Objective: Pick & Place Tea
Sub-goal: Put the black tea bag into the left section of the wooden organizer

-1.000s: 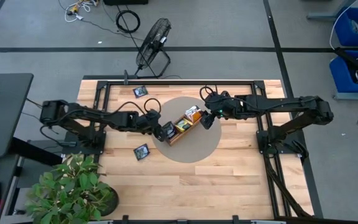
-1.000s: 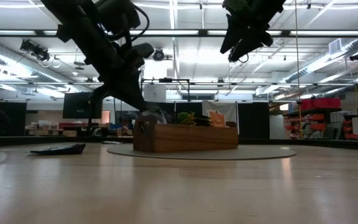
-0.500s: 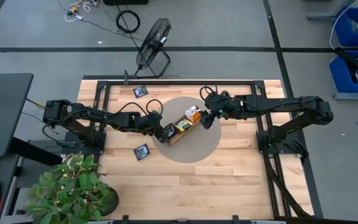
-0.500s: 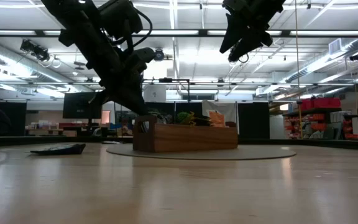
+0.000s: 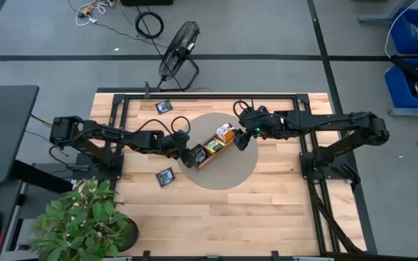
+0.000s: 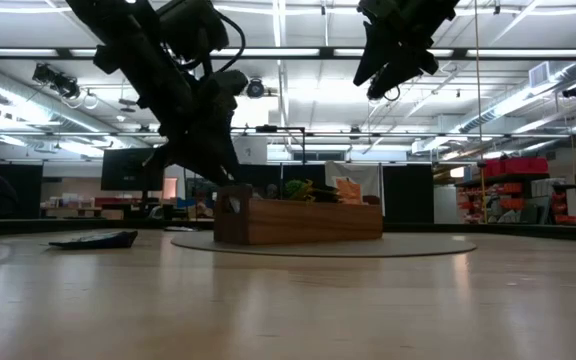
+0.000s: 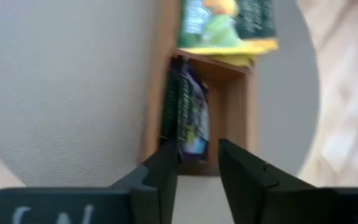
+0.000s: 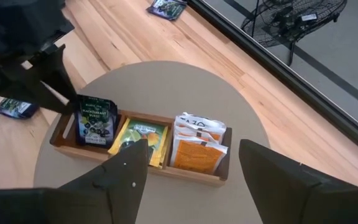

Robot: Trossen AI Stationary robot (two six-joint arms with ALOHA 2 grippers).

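Observation:
The brown wooden tray (image 5: 210, 149) sits on a round grey mat (image 5: 231, 170). Its near-left compartment holds upright dark navy tea packets (image 7: 188, 115), the middle one yellow-green packets (image 8: 140, 138), and the far-right one orange-and-white packets (image 8: 197, 142). My left gripper (image 5: 193, 156) is open, just above the navy compartment, its fingertips either side of the navy packet's upper edge (image 7: 194, 146). My right gripper (image 5: 243, 142) is open and hovers high above the tray's other end. Loose navy packets lie flat on the wood, one toward the near side (image 5: 165, 177) and one near the far edge (image 5: 164, 106).
A black frame rail (image 5: 209, 95) runs along the far edge of the table, with a floor fan (image 5: 178, 54) beyond it. A potted plant (image 5: 85, 221) stands at the near-left corner. Bare wood stretches across the table's near half (image 5: 231, 217).
My left gripper has opened a little at the tray's near-left compartment and has barely moved. The navy packet stays standing in the compartment.

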